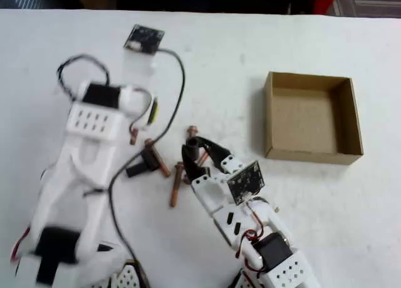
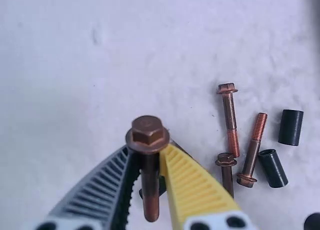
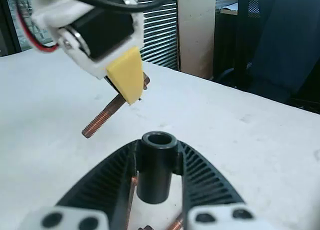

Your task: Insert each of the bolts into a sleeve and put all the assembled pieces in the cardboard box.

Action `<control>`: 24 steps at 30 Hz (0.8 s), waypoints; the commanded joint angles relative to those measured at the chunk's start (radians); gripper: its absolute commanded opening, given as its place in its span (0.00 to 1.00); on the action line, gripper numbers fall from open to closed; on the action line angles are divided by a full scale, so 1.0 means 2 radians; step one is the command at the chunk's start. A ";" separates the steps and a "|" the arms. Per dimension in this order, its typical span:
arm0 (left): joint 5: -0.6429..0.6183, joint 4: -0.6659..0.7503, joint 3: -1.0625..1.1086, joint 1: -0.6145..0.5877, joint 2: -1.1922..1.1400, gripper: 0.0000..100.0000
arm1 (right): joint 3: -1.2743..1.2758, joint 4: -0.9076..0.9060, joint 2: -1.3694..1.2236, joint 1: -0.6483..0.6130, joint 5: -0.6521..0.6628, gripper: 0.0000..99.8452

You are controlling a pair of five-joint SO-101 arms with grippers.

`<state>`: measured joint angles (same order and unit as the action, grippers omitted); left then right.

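Diffuse overhead light renders the white tabletop [image 1: 351, 225] bright and nearly washed out in the high view, while the room beyond its far edge is dark. Shadows are soft and short: 1 band lies along the left wall of the cardboard box [image 1: 311, 151], and faint ones edge the bolts [image 2: 229, 120] in the left wrist view.

Left wrist view: some black thing [image 2: 313, 223] in the corner gets chopped by the edge, no idea what it is. One loose bolt [image 2: 227, 172] has its tip tucked behind the yellow finger [image 2: 192, 190]. Right wrist view: the held bolt [image 3: 102, 118] mostly hides its head behind that finger, and the sleeve [image 3: 157, 165] bottom is in plain view between the black fingers [image 3: 205, 185].
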<state>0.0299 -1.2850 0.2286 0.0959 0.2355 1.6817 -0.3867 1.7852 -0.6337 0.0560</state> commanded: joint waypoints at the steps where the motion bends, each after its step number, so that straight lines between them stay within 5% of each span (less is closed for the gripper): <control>1: 0.005 0.047 0.083 0.003 0.135 0.02 | 0.003 0.014 0.005 -0.006 -0.015 0.02; 8: 0.008 0.044 0.180 0.003 0.280 0.02 | 0.002 0.013 0.005 -0.005 -0.064 0.02; 15: 0.081 0.048 0.252 0.003 0.452 0.02 | 0.004 0.012 0.004 -0.006 -0.064 0.02; 24: -0.025 0.128 0.288 0.020 0.602 0.02 | 0.004 0.013 0.004 -0.043 -0.064 0.02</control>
<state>0.0514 -1.1393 0.7764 0.0959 1.3571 1.6817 -0.3867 1.7852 -0.7119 -0.0652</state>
